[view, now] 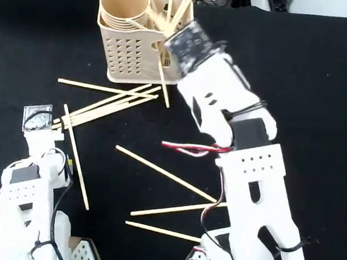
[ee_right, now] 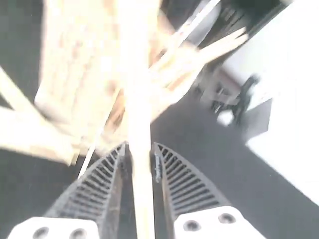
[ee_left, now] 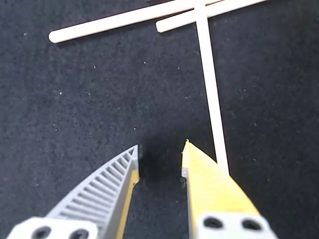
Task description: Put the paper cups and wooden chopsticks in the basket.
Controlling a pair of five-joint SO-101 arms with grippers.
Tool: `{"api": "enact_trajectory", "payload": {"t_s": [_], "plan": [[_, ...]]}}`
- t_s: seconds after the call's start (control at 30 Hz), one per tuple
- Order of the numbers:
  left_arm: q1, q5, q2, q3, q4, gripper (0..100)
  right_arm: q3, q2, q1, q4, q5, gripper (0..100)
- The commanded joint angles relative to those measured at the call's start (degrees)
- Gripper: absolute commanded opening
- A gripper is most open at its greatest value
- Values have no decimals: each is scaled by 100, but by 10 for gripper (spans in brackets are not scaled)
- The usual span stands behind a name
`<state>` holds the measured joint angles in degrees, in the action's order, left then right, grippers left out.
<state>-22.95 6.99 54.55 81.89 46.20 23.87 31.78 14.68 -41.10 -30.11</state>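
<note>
The right end effector [ee_right: 139, 149] is clenching one chopstick [ee_right: 135, 94] at the basket [view: 128, 58], where the cups [view: 123, 5] are sitting. Another chopstick's lower end seems to be hanging outside the wall. The left end effector [ee_left: 159, 149] is hovering, released, over the desk [view: 325, 89] near loose chopsticks [view: 166, 173]. No readable writing is showing.
</note>
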Motion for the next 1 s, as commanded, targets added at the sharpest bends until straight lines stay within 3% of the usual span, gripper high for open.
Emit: {"api": "enact_trajectory", "payload": {"t_s": [0.0, 0.13, 0.3, 0.47, 0.63, 0.97], "plan": [[48, 35, 105, -13, -88, 156, 13, 189, -299, 1451, 782, 11], [48, 35, 105, -13, -88, 156, 136, -84, -360, 2796, 1635, 11], [48, 35, 105, -13, -88, 156, -171, -848, -167, 3903, 1732, 11], [48, 35, 105, -13, -88, 156, -734, -1499, -132, 4316, 1811, 11], [48, 35, 105, -13, -88, 156, -866, -1903, -141, 4958, 2734, 11], [48, 35, 105, -13, -88, 155, -857, -2299, -158, 5723, 3393, 11]]}}
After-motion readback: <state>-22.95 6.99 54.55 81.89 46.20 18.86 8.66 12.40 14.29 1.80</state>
